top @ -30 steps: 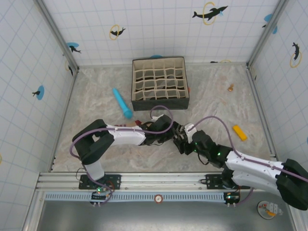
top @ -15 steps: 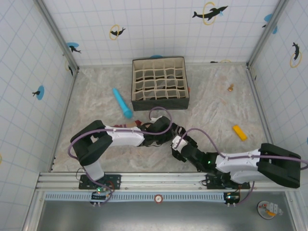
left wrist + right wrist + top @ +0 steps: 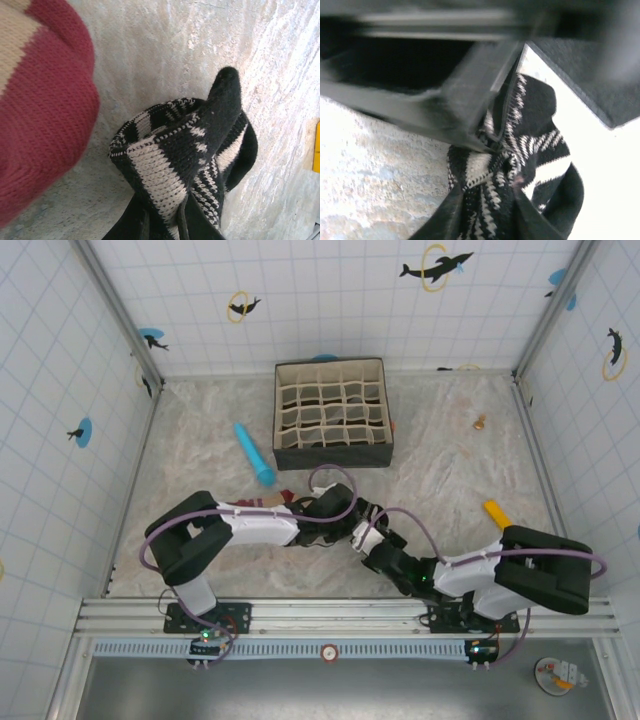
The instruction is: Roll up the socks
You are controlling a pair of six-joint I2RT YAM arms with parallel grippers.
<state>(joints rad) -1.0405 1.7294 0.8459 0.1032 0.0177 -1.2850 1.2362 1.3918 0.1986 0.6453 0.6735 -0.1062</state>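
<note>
The black-and-white striped sock (image 3: 165, 155) is bunched just above the table, and both grippers hold it. In the left wrist view my left gripper (image 3: 165, 215) is shut on its lower folds. My right gripper (image 3: 487, 215) is shut on the same sock (image 3: 530, 135), with a dark finger (image 3: 465, 110) of the left gripper right above it. From above, the left gripper (image 3: 345, 523) and right gripper (image 3: 372, 543) meet near the table's front centre. The peach sock with its maroon end (image 3: 40, 100) lies close beside them, and part of it (image 3: 285, 497) shows by the left arm.
A fabric organizer box (image 3: 331, 412) with many cells stands at the back centre. A blue cylinder (image 3: 254, 454) lies to its left. A yellow block (image 3: 497, 515) lies at the right, and a small brown object (image 3: 480, 423) sits farther back.
My right gripper has closed on the striped sock, and the right arm has folded in toward the front edge. The left gripper has stayed in about the same place.
</note>
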